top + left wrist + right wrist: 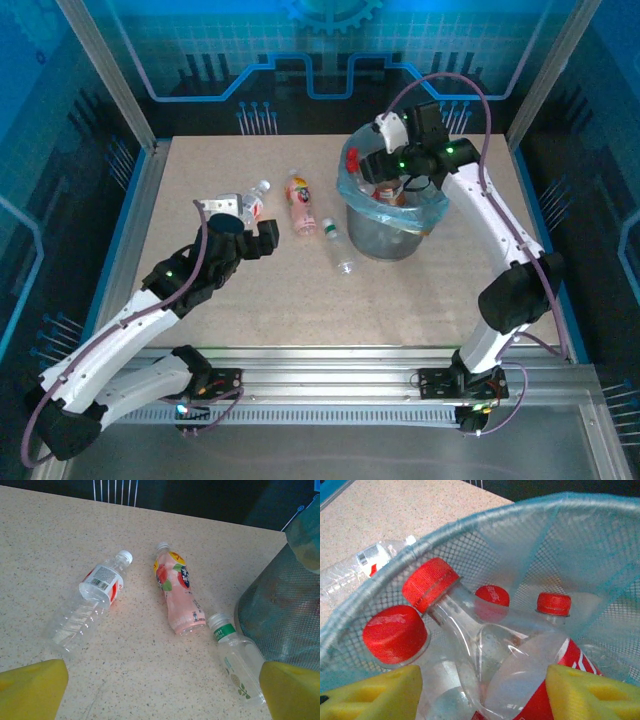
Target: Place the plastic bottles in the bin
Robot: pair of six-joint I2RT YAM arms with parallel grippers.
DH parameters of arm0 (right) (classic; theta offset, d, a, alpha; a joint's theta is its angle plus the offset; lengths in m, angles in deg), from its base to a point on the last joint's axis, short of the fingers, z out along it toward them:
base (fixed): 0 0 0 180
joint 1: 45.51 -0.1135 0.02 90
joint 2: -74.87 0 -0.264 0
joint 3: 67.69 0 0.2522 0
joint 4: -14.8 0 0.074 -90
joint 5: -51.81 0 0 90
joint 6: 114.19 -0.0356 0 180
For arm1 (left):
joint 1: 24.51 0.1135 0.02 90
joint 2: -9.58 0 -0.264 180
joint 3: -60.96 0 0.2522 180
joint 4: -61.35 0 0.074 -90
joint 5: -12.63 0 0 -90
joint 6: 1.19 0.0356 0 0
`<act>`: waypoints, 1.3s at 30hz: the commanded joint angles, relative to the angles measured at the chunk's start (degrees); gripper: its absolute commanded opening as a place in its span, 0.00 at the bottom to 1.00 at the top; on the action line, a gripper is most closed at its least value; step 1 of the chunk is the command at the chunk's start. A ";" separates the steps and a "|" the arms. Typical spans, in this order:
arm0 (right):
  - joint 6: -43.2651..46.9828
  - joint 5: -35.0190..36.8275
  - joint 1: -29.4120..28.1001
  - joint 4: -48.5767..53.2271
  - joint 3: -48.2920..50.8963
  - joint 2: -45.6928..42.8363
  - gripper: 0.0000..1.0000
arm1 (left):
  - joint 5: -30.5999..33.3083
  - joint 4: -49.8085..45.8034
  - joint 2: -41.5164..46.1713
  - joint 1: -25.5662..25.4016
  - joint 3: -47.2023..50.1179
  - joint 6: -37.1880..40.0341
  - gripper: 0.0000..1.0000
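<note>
- Back right on the speckled beige table [440, 310], I see the round grey mesh bin with blue bag liner [385, 240], red-capped clear plastic bottles [470, 630] inside.
- Right gripper [485, 690] above them, jaws apart; can't tell if gripping.
- Left gripper [162, 687] wide open, empty.
- Three loose bottles [177, 592] lie left of bin.

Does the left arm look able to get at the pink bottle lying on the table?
Probably yes. Its fingers stand open, facing the pink bottle, with bare table between them and nothing lying over the bottle.
</note>
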 commanded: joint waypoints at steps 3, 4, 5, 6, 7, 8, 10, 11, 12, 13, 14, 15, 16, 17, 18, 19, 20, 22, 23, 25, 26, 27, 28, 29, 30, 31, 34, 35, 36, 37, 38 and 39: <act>-0.46 -3.11 1.73 1.05 0.42 1.00 0.64 | -0.87 0.19 0.45 0.62 -0.18 -1.18 0.99; -0.90 -3.22 2.01 1.15 0.31 1.57 0.63 | -0.80 0.06 0.58 0.59 -0.13 -1.27 0.99; -1.43 -3.04 2.11 1.44 0.24 2.18 0.63 | -0.77 0.10 0.70 0.64 -0.09 -1.35 0.99; -2.10 -2.64 2.34 1.81 0.23 2.79 0.62 | -0.80 0.02 0.89 0.70 -0.10 -1.46 0.99; -2.43 -2.53 2.53 2.06 0.39 3.27 0.60 | -0.78 -0.21 1.03 0.71 -0.01 -1.59 0.99; -2.77 -2.59 2.65 2.15 0.71 3.57 0.59 | -0.79 -0.31 1.28 0.67 0.06 -1.53 0.99; -3.32 -2.57 2.81 2.11 1.75 4.10 0.58 | -0.77 -0.68 1.60 0.70 0.33 -1.54 0.99; -3.53 -2.53 2.99 2.20 2.20 4.28 0.57 | -0.68 -0.84 1.73 0.79 0.42 -1.58 0.99; -3.63 -2.50 2.95 2.47 2.48 4.48 0.56 | -0.67 -1.05 1.78 0.83 0.48 -1.55 0.99; -3.81 -2.44 2.99 2.69 2.45 4.63 0.56 | -0.74 -1.33 1.82 0.87 0.52 -1.54 0.99; -3.93 -2.37 2.97 2.98 2.21 4.68 0.56 | -0.88 -1.40 1.69 1.05 0.51 -1.48 0.99; -4.06 -2.34 2.99 3.43 1.74 4.63 0.55 | -1.02 -1.42 1.62 1.21 0.61 -1.48 0.99; -4.24 -2.43 2.97 4.00 0.88 4.61 0.56 | -1.34 -1.40 1.37 1.46 0.55 -1.30 0.99; -4.52 -2.55 2.99 4.70 -0.34 4.44 0.57 | -1.82 -1.41 1.00 1.88 0.38 -1.02 0.99; -4.85 -2.29 2.82 5.45 -1.80 4.20 0.59 | -2.50 -1.45 0.33 2.56 0.06 -0.64 0.99; -5.14 -1.91 2.74 6.11 -3.29 3.85 0.61 | -3.23 -1.58 -0.57 3.30 -0.36 -0.32 0.99; -5.54 -1.38 2.65 6.57 -4.84 3.19 0.63 | -4.36 -1.86 -1.83 4.38 -1.09 0.44 0.99; -6.58 -0.39 2.21 6.47 -7.09 1.42 0.66 | -6.77 -2.71 -4.86 6.81 -3.17 2.13 0.99; -7.31 0.15 1.84 6.05 -8.04 0.29 0.68 | -7.86 -3.26 -6.63 8.15 -4.52 2.96 0.99; -8.65 1.72 1.11 5.01 -8.97 -2.07 0.73 | -11.03 -3.98 -10.28 11.19 -6.98 4.75 0.99; -9.51 2.81 0.74 4.23 -8.94 -3.40 0.75 | -13.23 -4.31 -12.36 13.08 -8.32 5.65 0.99; -10.17 3.31 0.33 3.44 -8.70 -4.86 0.77 | -15.49 -4.65 -14.68 15.11 -9.64 6.35 0.99; -10.51 3.76 -0.04 2.79 -8.31 -6.04 0.78 | -17.39 -5.24 -16.77 16.90 -10.85 6.75 0.99; -11.01 4.52 -0.41 2.05 -7.62 -7.43 0.79 | -19.64 -6.04 -19.39 19.01 -12.30 6.99 0.99; -11.31 5.22 -0.93 1.26 -6.69 -8.89 0.80 | -22.04 -6.83 -22.11 20.99 -13.78 7.54 0.99; -11.50 5.52 -1.31 0.46 -5.58 -10.26 0.81 | -23.64 -7.49 -24.49 22.57 -15.12 8.11 0.99; -11.89 5.82 -2.73 -3.82 -0.34 -15.29 0.82 | -27.73 -10.29 -32.32 26.63 -20.03 10.33 0.99; -11.81 6.23 -3.18 -5.44 1.81 -16.91 0.82 | -28.26 -11.20 -35.20 27.73 -21.73 11.04 0.99; -11.76 6.73 -3.57 -6.87 3.68 -18.55 0.83 | -28.64 -12.07 -37.74 28.69 -23.24 11.59 0.99; -11.72 7.13 -3.88 -8.07 5.06 -19.97 0.84 | -28.78 -12.70 -39.84 29.23 -24.48 12.08 0.99; -11.70 7.45 -4.02 -8.93 6.36 -21.24 0.84 | -28.71 -13.49 -42.09 29.98 -25.67 12.61 0.99; -11.64 7.85 -4.13 -9.42 7.18 -22.26 0.84 | -28.68 -13.93 -44.14 30.56 -26.67 12.99 0.99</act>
